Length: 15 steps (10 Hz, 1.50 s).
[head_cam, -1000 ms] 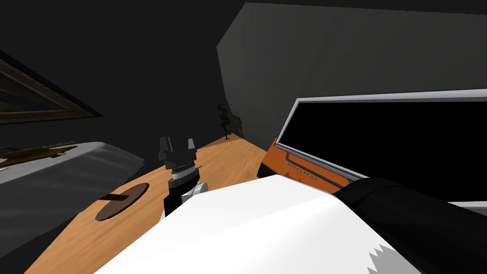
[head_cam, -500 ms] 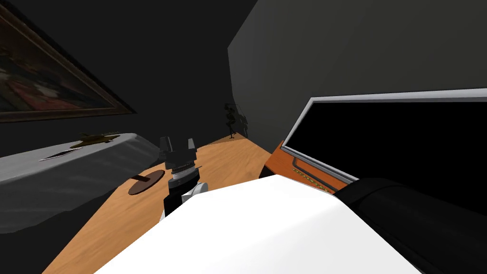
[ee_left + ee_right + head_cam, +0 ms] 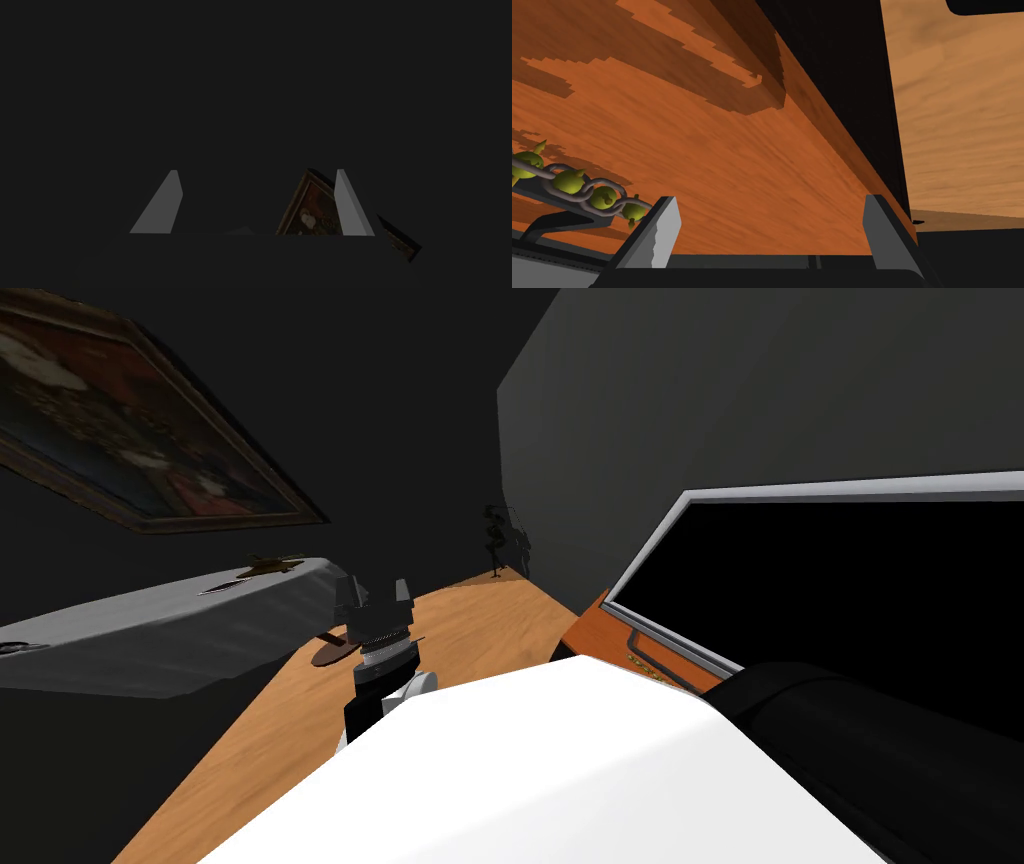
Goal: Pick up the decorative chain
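Dim overall, walls [image 3: 750, 388] near black. Wooden floor [image 3: 480, 628] brightest; orange surface [image 3: 712, 165] carries jagged shadows (stair-stepped edges). Corners splay.

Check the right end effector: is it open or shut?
Open: the right end effector has its fingers wide apart over the orange wooden surface, nothing between them; the decorative chain lies outside one finger, ungrasped.

The chain [image 3: 577, 186] is a run of dull grey oval links. Small yellow-green balls sit along it, each bristling with short spikes. I count four balls in my right wrist view, and the far end runs out of sight. It lies flat and loose in a nearly straight line on the top of the orange wooden cabinet [image 3: 737, 165]. From my head it shows as a thin row of yellowish dots on that same top.
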Motion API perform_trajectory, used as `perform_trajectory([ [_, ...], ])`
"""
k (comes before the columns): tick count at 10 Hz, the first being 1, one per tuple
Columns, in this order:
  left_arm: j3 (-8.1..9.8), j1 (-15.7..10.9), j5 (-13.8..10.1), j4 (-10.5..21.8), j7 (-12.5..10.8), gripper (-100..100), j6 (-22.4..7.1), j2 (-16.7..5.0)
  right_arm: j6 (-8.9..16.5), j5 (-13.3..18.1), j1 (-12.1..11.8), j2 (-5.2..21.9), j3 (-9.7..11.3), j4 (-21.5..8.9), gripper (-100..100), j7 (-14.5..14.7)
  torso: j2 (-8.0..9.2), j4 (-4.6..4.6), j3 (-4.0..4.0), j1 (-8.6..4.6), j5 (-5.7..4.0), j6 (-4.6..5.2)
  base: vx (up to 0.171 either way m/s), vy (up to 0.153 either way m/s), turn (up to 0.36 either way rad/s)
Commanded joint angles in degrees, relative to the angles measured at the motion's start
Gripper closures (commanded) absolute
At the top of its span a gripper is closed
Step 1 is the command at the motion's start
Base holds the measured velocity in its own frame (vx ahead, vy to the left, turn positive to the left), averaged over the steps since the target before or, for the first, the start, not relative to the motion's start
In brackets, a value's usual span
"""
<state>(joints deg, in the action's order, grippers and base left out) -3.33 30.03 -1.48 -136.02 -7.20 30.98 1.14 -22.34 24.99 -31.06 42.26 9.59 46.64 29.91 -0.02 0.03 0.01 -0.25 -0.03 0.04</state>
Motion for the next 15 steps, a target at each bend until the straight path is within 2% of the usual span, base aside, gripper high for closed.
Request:
perform_trajectory([
  [1, 0.00, 0.00, 0.00, 0.00, 0.00, 0, 0.00, 0.00, -0.42, 0.35, 0.26, 0.02, -0.42, -2.86, -100, 1.11, 0.00, 0.00, 0.00, 0.00, 0.00, 0.00, -0.010, -0.051, 0.191],
  [2, 0.01, 0.01, 0.00, 0.00, 0.00, 0, 0.00, 0.00, -0.42, 0.35, 0.26, 0.02, -0.42, -3.26, -100, 1.11, 0.01, -0.01, 0.00, -0.06, -0.03, 0.10, -0.004, -0.031, -0.038],
  [3, 0.01, 0.02, 0.00, 0.00, 0.00, 0, 0.00, 0.00, 0.02, 1.07, 0.10, 0.61, -0.56, -4.97, -100, 2.30, 0.01, -0.01, 0.00, 0.00, -0.03, 0.11, -0.009, -0.043, 0.251],
  [5, 0.01, 0.01, 0.00, 0.00, 0.00, 0, 0.00, 0.00, 0.02, 1.07, 0.10, 0.61, -0.56, -5.61, -100, 2.30, 0.01, 0.00, 0.01, -0.10, -0.05, 0.08, -0.010, -0.047, 0.105],
  [8, 0.01, 0.01, 0.00, 0.00, 0.00, 0, 0.00, 0.00, 0.82, 2.38, -0.18, 1.25, -0.77, -11.75, -100, 4.38, 0.01, -0.01, 0.00, -0.09, -0.04, 0.09, -0.012, -0.059, 0.260],
  [10, 0.01, 0.00, 0.00, 0.00, 0.00, 0, 0.00, -0.01, 1.49, 3.48, -0.36, 1.10, -0.86, -16.20, -100, 6.05, 0.09, 0.02, 0.05, -0.38, -0.10, 0.03, -0.059, -0.160, 0.397],
  [11, 0.02, 0.01, 0.00, 0.00, 0.00, 0, 0.00, -0.01, 1.49, 3.48, -0.36, 1.10, -0.86, -16.20, -100, 6.05, 0.17, 0.03, 0.09, -0.56, -0.13, 0.08, -0.040, -0.137, 0.086],
  [13, 0.02, 0.01, 0.00, 0.00, 0.00, 0, 0.00, -0.01, 1.98, 4.37, -0.45, 0.22, -0.76, -19.62, -100, 7.31, 0.03, 0.01, 0.02, -0.30, -0.10, 0.07, -0.033, -0.098, 0.263],
  [15, 0.02, 0.02, 0.00, 0.00, 0.00, 0, 0.00, -0.01, 1.98, 4.37, -0.45, 0.22, -0.76, -19.62, -100, 7.31, 0.04, 0.01, 0.02, -0.27, -0.10, 0.13, -0.030, -0.071, 0.025],
])
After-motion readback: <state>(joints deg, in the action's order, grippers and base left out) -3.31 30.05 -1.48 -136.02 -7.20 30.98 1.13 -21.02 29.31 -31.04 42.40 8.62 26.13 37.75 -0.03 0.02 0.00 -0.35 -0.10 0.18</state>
